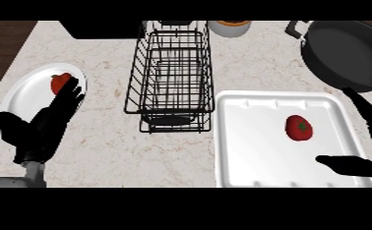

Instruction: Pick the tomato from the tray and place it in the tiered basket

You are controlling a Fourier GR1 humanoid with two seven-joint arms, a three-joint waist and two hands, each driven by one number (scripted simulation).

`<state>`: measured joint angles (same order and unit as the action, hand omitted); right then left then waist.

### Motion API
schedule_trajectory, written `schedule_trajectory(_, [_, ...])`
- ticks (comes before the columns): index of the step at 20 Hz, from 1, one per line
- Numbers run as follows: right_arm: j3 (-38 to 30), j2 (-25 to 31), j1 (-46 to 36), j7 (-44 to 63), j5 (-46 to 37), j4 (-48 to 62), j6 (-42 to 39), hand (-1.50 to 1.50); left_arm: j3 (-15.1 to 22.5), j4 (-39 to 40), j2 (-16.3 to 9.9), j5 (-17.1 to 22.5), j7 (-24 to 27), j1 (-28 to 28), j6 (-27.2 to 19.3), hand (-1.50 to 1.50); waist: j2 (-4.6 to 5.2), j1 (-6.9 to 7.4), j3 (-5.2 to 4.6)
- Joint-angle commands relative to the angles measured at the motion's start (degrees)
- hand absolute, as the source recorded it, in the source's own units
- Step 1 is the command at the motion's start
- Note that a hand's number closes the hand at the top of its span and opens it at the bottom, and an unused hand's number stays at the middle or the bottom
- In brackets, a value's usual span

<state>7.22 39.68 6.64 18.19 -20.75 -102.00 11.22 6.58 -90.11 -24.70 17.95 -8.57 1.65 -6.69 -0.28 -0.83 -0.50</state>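
A red tomato (298,128) with a green stem lies on the white tray (247,140) at the lower right. My right hand (352,165) is at the tray's right edge, open, thumb below the tomato and a finger rising along the right border; it does not touch the tomato. The black wire tiered basket (170,76) stands in the middle of the counter, left of the tray. My left hand (44,126) stays open at the lower left, fingers up over a white plate.
The white plate (29,91) at the left holds a small red fruit (59,82), partly hidden by my left fingers. A dark pan (338,57) sits at the upper right, a white cup (231,27) behind the basket, a dark block (98,30) at the back.
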Motion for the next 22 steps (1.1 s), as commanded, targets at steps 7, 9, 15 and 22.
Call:
schedule_trajectory(7, [10.1,0.3,-8.9,34.2,-1.0,-14.8,-19.8,-1.5,-1.0,2.4,1.6,-1.2,1.6,1.2,1.3,0.0,0.28,1.14,0.43])
schedule_trajectory(9, [11.4,-2.9,-9.1,37.2,-5.0,-15.4,-18.7,-1.5,0.9,3.7,4.7,-4.0,0.7,3.9,-0.9,0.0,0.28,0.75,0.46])
schedule_trajectory(15, [10.0,-8.5,-16.0,38.2,-8.1,-4.4,-22.4,-1.5,0.1,-1.7,5.0,-4.8,-4.1,3.0,-0.4,0.0,0.3,1.15,0.5])
schedule_trajectory(22, [9.9,-14.2,-10.6,29.8,-16.6,4.9,-16.1,-1.5,-4.7,-0.6,4.3,-3.1,-3.9,2.3,4.8,0.0,0.28,0.98,0.51])
